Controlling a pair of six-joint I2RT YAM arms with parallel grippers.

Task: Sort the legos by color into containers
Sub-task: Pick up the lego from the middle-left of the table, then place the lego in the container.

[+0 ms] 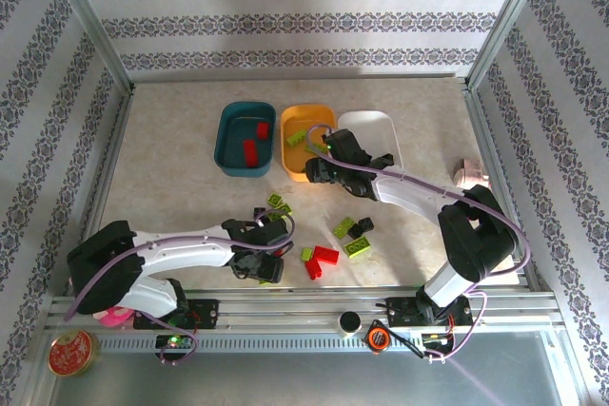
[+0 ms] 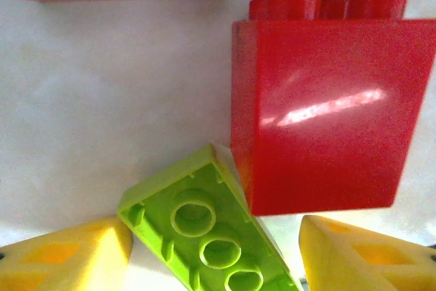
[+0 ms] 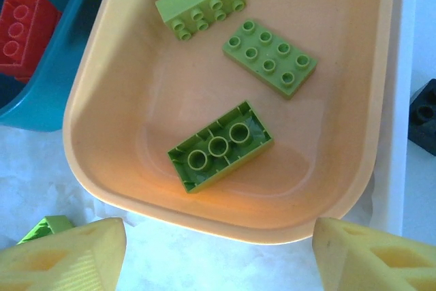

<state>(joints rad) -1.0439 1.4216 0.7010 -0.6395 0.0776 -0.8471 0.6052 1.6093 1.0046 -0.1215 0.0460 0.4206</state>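
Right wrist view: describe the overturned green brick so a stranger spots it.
Start at the orange-yellow tray. Three lime bricks lie inside; the overturned brick is lowest in view, nearest the rim. It alone shows three hollow rings instead of studs.

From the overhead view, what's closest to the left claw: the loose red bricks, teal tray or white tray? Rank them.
1. Loose red bricks, just right of the left gripper.
2. Teal tray, far side, slightly left.
3. White tray, far side, to the right.
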